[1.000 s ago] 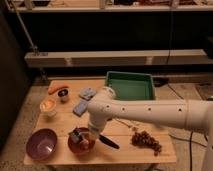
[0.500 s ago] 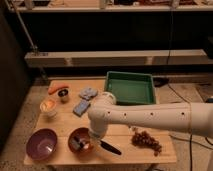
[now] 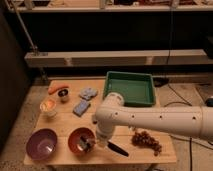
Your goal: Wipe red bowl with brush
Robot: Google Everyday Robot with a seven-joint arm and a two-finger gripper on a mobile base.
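Over the last second my arm has moved sideways over the red bowl (image 3: pixel 73 135). The black tail of the brush (image 3: pixel 116 148) has swung down and outward behind my hand (image 3: pixel 95 142). The bowl itself has not shifted on the worktop (image 3: pixel 65 121). I read that as a wiping stroke under way, not an approach.

My hand sits at the bowl's near rim, reaching into it. My own wrist covers it, so I cannot tell how far open it is, but it has the brush. The brush runs through where my hand is. Its head seems to lie inside the bowl just ahead of the hand, and its handle sticks out behind, over the worktop. The purple bowl (image 3: pixel 41 144) lies to the left of the red one, apart from my hand.
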